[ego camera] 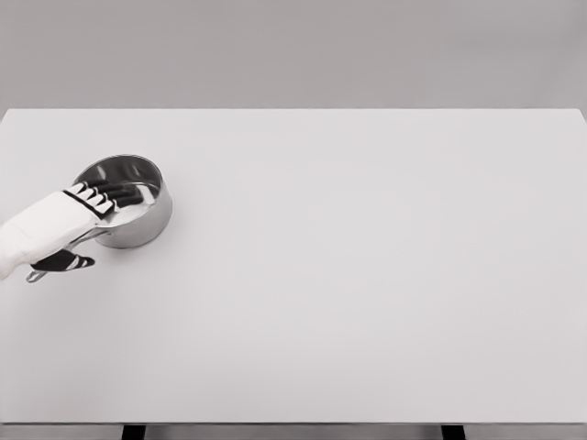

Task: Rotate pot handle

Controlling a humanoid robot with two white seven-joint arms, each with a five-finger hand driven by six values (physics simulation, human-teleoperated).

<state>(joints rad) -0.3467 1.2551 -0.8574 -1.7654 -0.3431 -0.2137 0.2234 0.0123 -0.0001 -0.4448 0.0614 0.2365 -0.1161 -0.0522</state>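
Observation:
A shiny steel pot stands on the white table near its left edge. Its thin handle points toward the lower left, and only the tip and the part by the pot show beneath my arm. My left hand comes in from the left edge and lies over the handle's middle. The dark fingers stretch out straight across the pot's opening, while the thumb sits below, on the near side of the handle. The hand looks open, with the fingers not curled round anything. The handle's middle is hidden under the palm.
The table's left edge runs close to the pot and the handle tip. Two dark table legs show below the front edge.

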